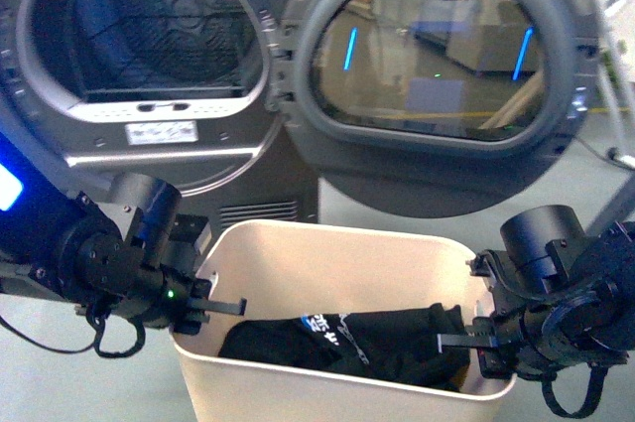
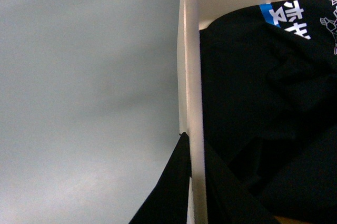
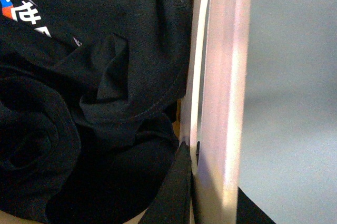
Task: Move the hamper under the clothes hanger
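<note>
One hamper (image 1: 327, 268); one dryer (image 1: 248, 159); one clothing heap (image 1: 347, 343); left arm (image 1: 89, 253), right arm (image 1: 571, 288): two.

Beige hamper (image 1: 327, 261), lower centre, containing a black garment (image 1: 382, 343); left claw (image 1: 213, 308) and right claw (image 1: 474, 343) at its opposite rims; open dryer (image 1: 149, 55) behind.

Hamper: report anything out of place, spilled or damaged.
Nothing stands out. The hamper sits upright and looks intact; the black garment lies crumpled inside, none over the rim. The left tool and right tool each straddle a side wall. The dryer door stands open behind.
</note>
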You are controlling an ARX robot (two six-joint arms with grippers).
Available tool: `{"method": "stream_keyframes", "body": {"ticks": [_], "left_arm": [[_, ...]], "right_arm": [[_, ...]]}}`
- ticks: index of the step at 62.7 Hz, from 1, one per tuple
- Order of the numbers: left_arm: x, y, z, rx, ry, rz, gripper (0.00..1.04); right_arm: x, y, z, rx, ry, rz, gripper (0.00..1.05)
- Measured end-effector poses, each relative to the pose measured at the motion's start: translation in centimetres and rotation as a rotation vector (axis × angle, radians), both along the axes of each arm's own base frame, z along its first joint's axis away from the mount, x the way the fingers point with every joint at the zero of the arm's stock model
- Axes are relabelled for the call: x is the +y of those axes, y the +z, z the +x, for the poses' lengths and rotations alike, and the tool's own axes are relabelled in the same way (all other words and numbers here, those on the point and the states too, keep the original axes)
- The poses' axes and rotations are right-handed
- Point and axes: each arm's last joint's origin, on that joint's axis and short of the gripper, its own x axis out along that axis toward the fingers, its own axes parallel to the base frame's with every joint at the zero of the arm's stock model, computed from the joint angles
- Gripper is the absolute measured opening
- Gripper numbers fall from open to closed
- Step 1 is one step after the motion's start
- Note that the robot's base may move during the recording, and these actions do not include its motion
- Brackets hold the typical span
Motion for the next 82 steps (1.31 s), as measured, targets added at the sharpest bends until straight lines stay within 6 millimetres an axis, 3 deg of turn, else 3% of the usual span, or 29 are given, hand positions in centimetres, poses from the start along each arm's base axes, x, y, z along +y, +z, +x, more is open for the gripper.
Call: {"method": "stream_keyframes", "body": {"ticks": [82], "left_arm": [[0.53, 0.01, 0.02, 0.0, 0.017, 0.007, 0.04]], "right_arm": [[0.51, 0.0, -0.09, 0.001, 0.017, 0.002, 0.03]]}}
